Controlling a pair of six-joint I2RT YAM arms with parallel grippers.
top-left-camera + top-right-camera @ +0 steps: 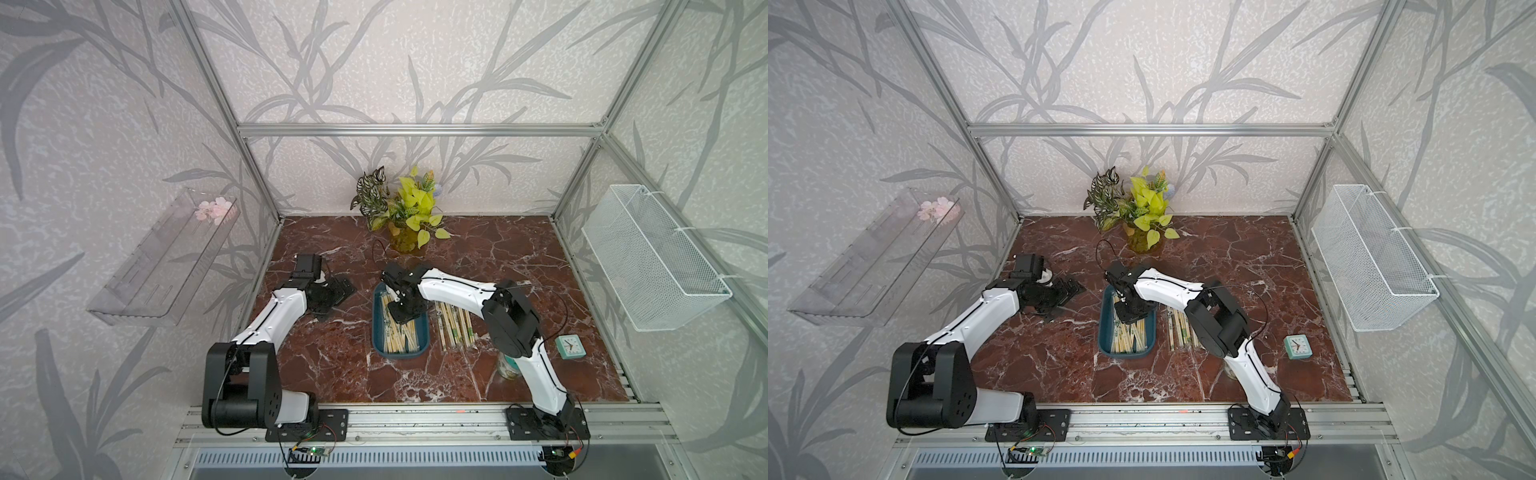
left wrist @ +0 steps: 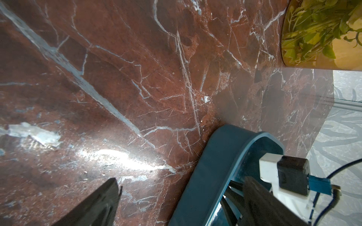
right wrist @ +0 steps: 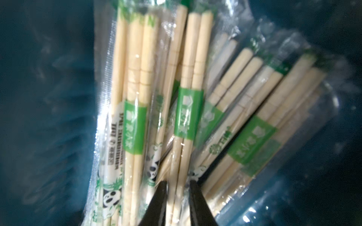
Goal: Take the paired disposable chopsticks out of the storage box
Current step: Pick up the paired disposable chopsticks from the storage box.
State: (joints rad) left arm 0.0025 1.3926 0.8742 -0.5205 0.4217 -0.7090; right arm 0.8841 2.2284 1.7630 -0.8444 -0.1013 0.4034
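Observation:
The storage box (image 1: 401, 354) (image 1: 1127, 354), a shallow teal tray, sits mid-table with several paired disposable chopsticks (image 1: 399, 336) (image 1: 1127, 336) in clear sleeves with green labels. My right gripper (image 1: 401, 313) (image 1: 1129, 313) reaches down into it. In the right wrist view the right gripper (image 3: 177, 183) has its two black fingers part open on either side of one sleeved pair (image 3: 188, 109) lying on top of the pile. More pairs (image 1: 455, 328) (image 1: 1179, 328) lie side by side on the table right of the box. My left gripper (image 1: 338, 291) (image 2: 180, 197) stands open and empty beside the box's left wall (image 2: 215, 166).
A potted plant (image 1: 405, 216) stands at the back behind the box. A small teal clock (image 1: 570, 346) and a can (image 1: 509, 365) sit at the right under my right arm. A white wire basket (image 1: 652, 266) hangs on the right wall, a clear shelf (image 1: 162, 257) on the left.

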